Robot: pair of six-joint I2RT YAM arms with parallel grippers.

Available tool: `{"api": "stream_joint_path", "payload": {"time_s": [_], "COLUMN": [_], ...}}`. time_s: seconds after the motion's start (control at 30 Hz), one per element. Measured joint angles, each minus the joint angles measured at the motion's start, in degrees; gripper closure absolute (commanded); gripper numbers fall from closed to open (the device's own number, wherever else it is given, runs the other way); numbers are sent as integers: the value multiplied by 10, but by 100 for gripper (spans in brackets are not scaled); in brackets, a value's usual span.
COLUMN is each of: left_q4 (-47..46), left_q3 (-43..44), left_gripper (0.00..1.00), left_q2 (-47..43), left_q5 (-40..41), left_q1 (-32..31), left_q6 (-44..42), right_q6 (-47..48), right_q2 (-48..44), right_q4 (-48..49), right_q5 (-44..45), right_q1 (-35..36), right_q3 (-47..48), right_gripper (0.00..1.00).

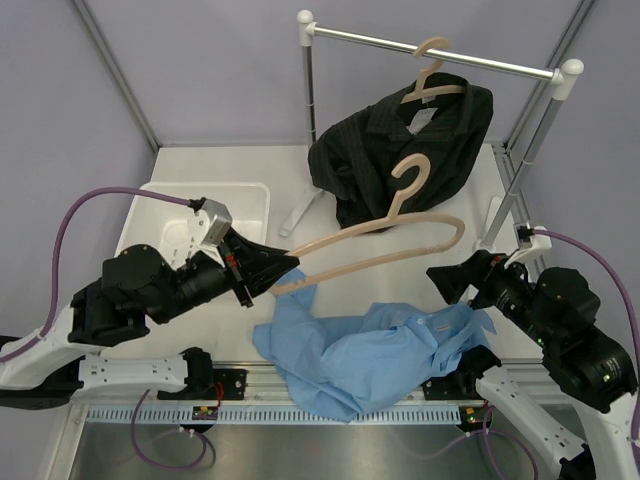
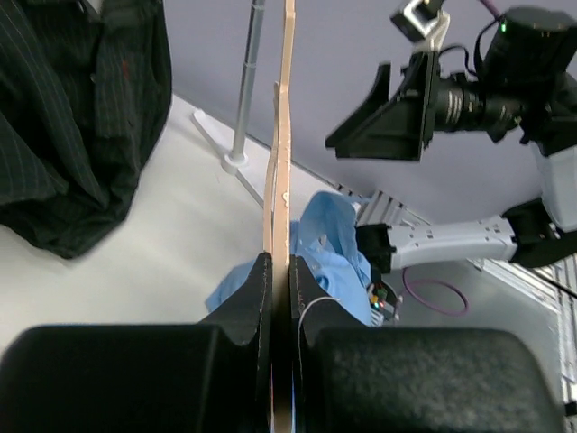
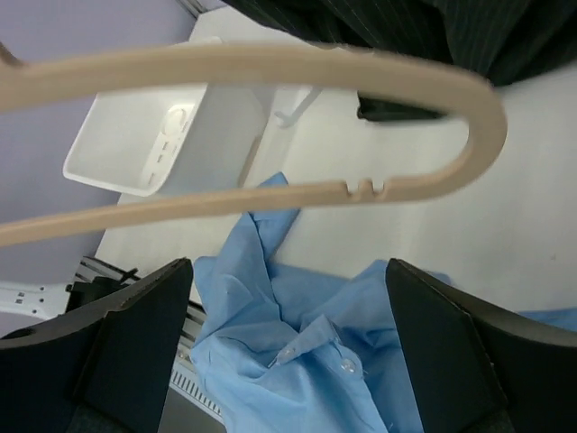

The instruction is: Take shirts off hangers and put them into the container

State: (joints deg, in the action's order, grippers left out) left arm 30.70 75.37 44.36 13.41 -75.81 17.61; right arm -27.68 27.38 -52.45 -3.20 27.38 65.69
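Blue shirt (image 1: 370, 350) is crumpled at the table's (image 1: 240, 165) near edge, outside the white container (image 1: 250, 200) at the left edge. One bare hanger (image 3: 270, 63) is clamped by the closed left end effector (image 2: 280, 271); the right end effector (image 1: 447, 280) is held open, empty.

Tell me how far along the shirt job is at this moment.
Done: the blue shirt is off its hanger, lying crumpled on the table. In hand: the left end effector is shut on that bare hanger; the right end effector is open beside it. Left: the black shirt hangs on the rail, and no shirt shows in the tub.
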Motion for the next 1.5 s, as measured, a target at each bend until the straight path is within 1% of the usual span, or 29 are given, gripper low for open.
{"api": "stream_joint_path", "payload": {"time_s": [0.07,0.1,0.13,0.2,0.3,0.47,0.6,0.63,0.7,0.9,1.03,1.27,1.5], "left_q4": [-19,-23,-27,-31,-32,-31,4,8,11,20,10,-42,-148], "left_q3": [4,11,24,62,154,309,463,494,530,538,539,564,537], "left_gripper": [100,100,100,100,100,100,100,100,100,100,100,100,100], "left_q2": [16,28,50,103,211,384,518,546,581,611,623,662,679], "left_q5": [19,28,45,73,112,163,193,195,196,186,169,130,76], "left_q1": [0,0,0,0,0,0,3,5,11,46,69,87,111], "left_q6": [-16,-21,-28,-39,-58,-103,-133,-136,-138,-137,-140,-160,-208], "right_q6": [-6,-6,-7,-12,-12,-12,-12,-11,-8,0,3,2,2], "right_q2": [-10,-15,-19,-17,-12,-12,-18,-20,-26,-41,-42,-48,-62], "right_q4": [-16,-25,-39,-66,-84,-115,-134,-139,-151,-169,-172,-172,-164], "right_q5": [20,31,47,74,110,124,126,127,131,146,146,138,124], "right_q1": [0,0,0,0,0,0,0,0,0,0,0,0,0], "right_q3": [2,12,30,82,143,148,149,150,156,174,172,152,140], "right_gripper": [58,89,100,100,100,100,100,100,100,100,100,100,100]}}
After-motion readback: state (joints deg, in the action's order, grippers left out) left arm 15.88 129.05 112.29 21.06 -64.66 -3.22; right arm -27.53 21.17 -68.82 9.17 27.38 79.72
